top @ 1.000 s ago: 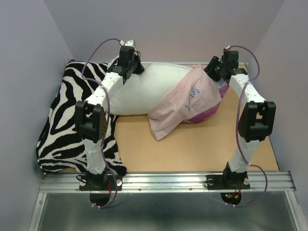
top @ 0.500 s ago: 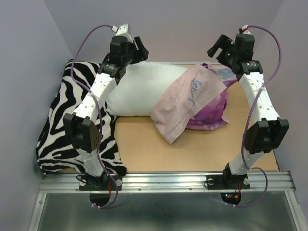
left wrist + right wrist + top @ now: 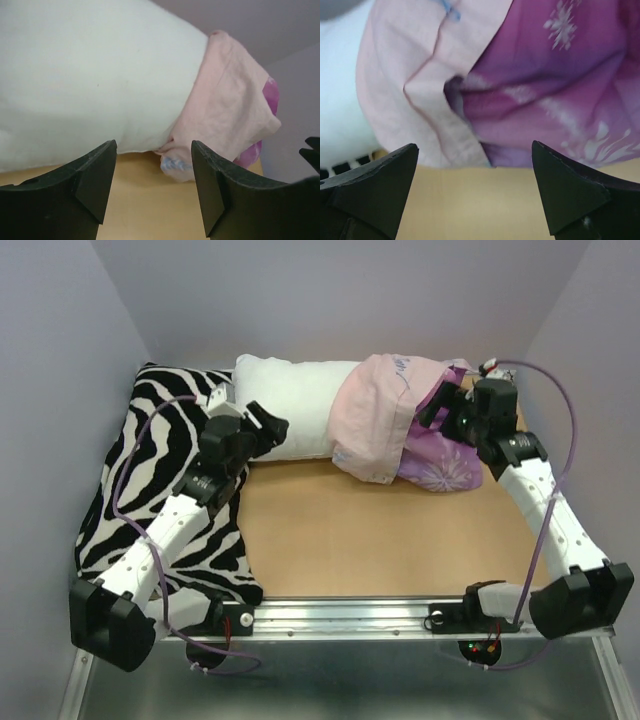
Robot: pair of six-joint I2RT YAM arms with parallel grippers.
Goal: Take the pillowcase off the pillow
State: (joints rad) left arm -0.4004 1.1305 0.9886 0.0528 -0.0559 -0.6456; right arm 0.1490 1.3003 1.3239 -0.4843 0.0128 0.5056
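Observation:
The white pillow (image 3: pixel 290 400) lies along the back of the table, its right end still inside the pillowcase (image 3: pixel 385 420). The pillowcase is rolled back with its pale pink inner side out, and its purple snowflake side (image 3: pixel 440 465) is bunched to the right. My left gripper (image 3: pixel 266 430) is open just in front of the pillow's left half, holding nothing. In the left wrist view the pillow (image 3: pixel 90 75) and the pink hem (image 3: pixel 230 115) lie beyond the open gripper (image 3: pixel 152 187). My right gripper (image 3: pixel 441 405) is open beside the purple fabric (image 3: pixel 545 90), apart from it.
A black-and-white zebra-striped pillow (image 3: pixel 150 490) fills the table's left side under my left arm. Bare wooden tabletop (image 3: pixel 380 540) lies in front of the pillow. Grey walls close in at the back and both sides. A metal rail (image 3: pixel 350 618) runs along the near edge.
Both grippers have opened and let go. The pillow and pillowcase dropped back onto the table near the rear wall. Both arms rose and drew back toward the near side.

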